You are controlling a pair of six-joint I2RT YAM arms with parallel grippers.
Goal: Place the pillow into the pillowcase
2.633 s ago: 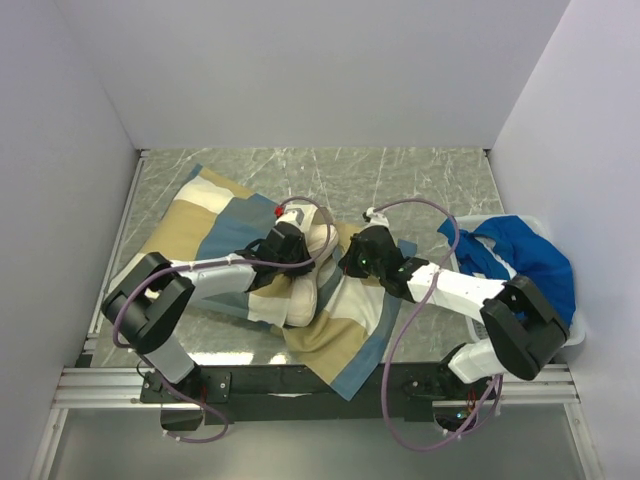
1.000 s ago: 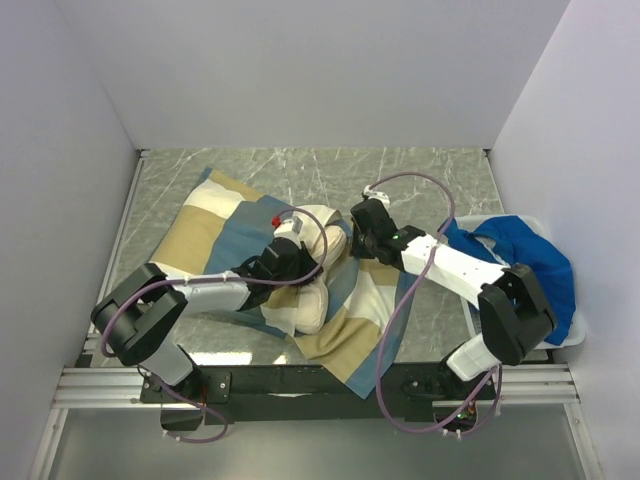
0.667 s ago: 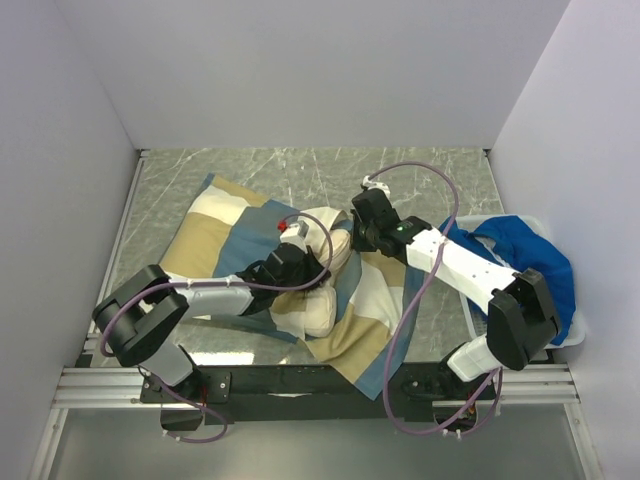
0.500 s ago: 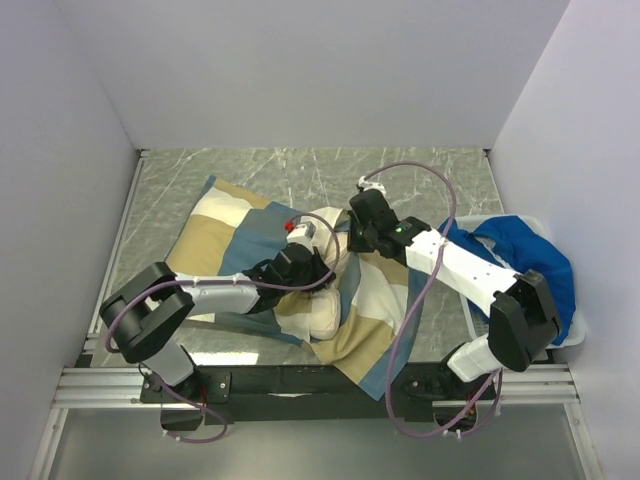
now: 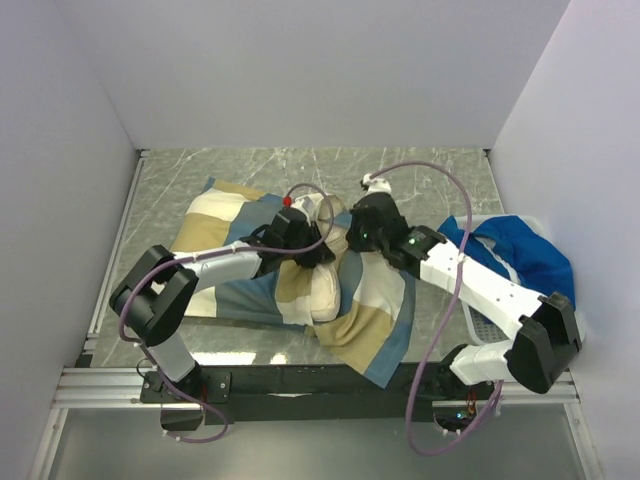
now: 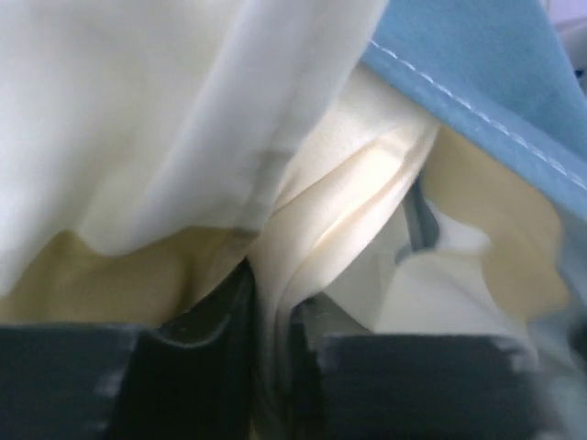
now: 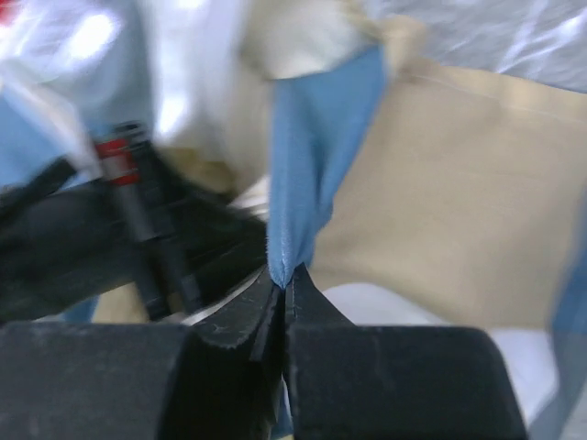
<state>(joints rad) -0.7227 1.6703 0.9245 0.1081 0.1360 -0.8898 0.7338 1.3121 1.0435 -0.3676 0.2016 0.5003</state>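
The pillowcase (image 5: pixel 215 225), in tan, slate-blue and white blocks, lies crumpled across the table's middle. The cream pillow (image 5: pixel 325 295) sticks out of its folds near the centre. My left gripper (image 5: pixel 312 250) is pushed in among the fabric. In the left wrist view this gripper (image 6: pixel 273 298) is shut on a cream fold of the pillow (image 6: pixel 339 229), under a blue edge of pillowcase (image 6: pixel 477 64). My right gripper (image 5: pixel 348 238) sits just right of the left one. Seen from the wrist, the right gripper (image 7: pixel 286 275) pinches the pillowcase's blue hem (image 7: pixel 312 137), beside a tan panel (image 7: pixel 459 183).
A white bin (image 5: pixel 560 335) holding a royal-blue cloth (image 5: pixel 520 260) stands at the right edge, close to the right arm. White walls close in the marble table (image 5: pixel 400 180) on three sides. A metal rail (image 5: pixel 300 380) runs along the near edge.
The left gripper has moved farther from the bases with the pillow. The right arm's elbow has swung right and nearer. The pillowcase has shifted and covers more of the pillow.
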